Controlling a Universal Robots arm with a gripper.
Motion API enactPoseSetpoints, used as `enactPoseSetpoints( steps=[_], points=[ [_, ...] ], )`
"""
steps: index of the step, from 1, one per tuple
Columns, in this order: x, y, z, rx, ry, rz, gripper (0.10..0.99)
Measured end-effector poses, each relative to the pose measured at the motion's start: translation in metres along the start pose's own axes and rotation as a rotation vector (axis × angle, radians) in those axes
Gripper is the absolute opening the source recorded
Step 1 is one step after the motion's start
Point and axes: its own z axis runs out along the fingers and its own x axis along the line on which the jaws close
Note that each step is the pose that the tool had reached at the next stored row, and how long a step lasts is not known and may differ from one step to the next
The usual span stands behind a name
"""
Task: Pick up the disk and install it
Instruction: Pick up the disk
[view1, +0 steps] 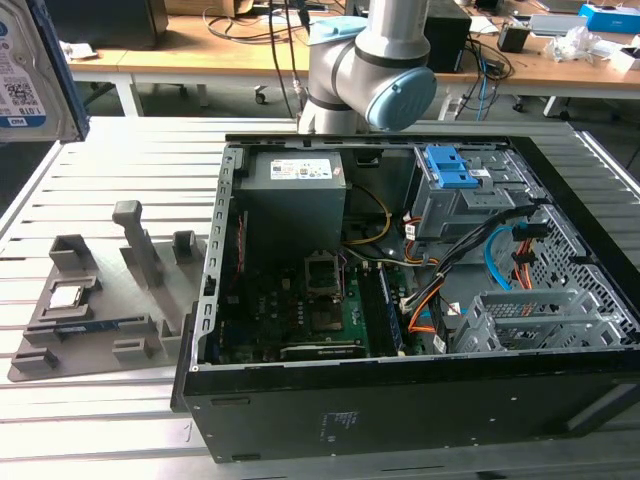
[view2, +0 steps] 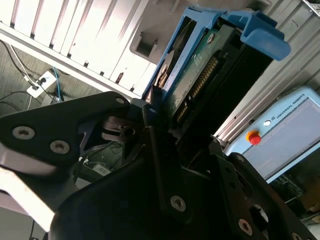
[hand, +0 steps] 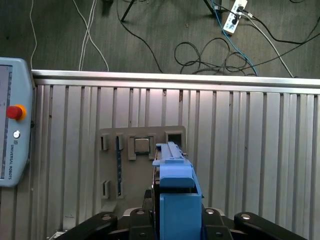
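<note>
Disk held aloft in claw.
Gripper (view2: 184, 125) clamped on the disk (view2: 200, 85); disk above grey fixture plate (hand: 135, 175), not touching it.

The arm (view1: 336, 70) is a silver-grey tube with pale blue joint caps (view1: 402, 98); its gripper (view2: 182, 126) is matte black, angular links studded with silver screws (view2: 171, 202).
</note>
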Motion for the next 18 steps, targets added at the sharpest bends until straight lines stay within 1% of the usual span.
enactPoseSetpoints(
  steps=[2,5,7,14,18],
  points=[
    [0.0000,-0.0003,-0.0002,0.000,0.0000,0.000,0.365],
    [0.0001,-0.0055,-0.0003,0.000,0.0000,0.000,0.365],
    [0.0002,-0.0106,-0.0005,0.000,0.0000,0.000,0.365],
    [0.0013,-0.0432,-0.0015,0.000,0.0000,0.000,0.365],
    [0.0018,-0.0553,-0.0018,0.000,0.0000,0.000,0.365]
  ],
)
